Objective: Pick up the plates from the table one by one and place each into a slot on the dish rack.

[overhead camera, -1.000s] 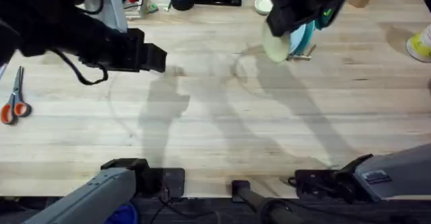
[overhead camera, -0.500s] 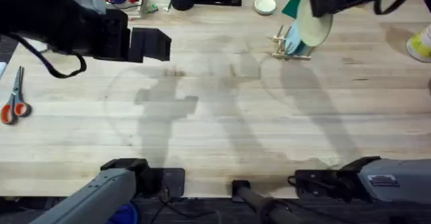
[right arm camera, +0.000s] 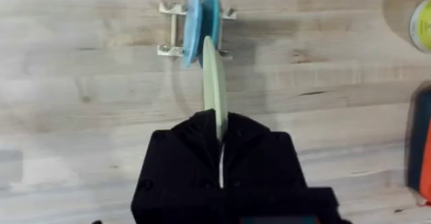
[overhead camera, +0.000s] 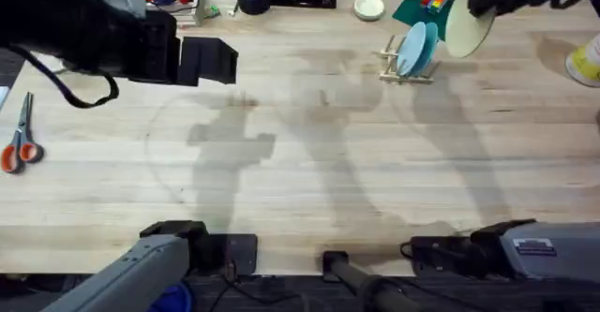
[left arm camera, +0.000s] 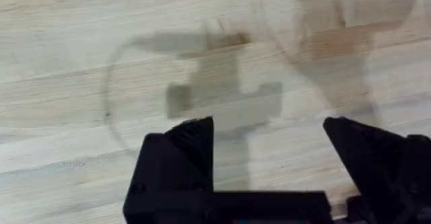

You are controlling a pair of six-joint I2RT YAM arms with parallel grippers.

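Cream-yellow plate (right arm camera: 214, 83) pinched on edge in closed right jaws (right arm camera: 221, 133), held above the desk (overhead camera: 309, 162) just beside the dish rack (overhead camera: 401, 61). Light blue plate (overhead camera: 411, 52) and teal plate (overhead camera: 429, 40) upright in the rack's slots. Left jaws (left arm camera: 269, 133) wide open, holding nothing.

Free room: the middle of the table (overhead camera: 309, 162) is bare; my open left gripper (left arm camera: 269, 143) hangs over bare wood. Obstacles: rack (overhead camera: 405, 64) at 1 o'clock, blue plate (right arm camera: 192, 25) and teal plate (right arm camera: 212, 19) in adjoining slots; bowl (overhead camera: 368, 7) at 12; scissors (overhead camera: 19, 143) at 9.
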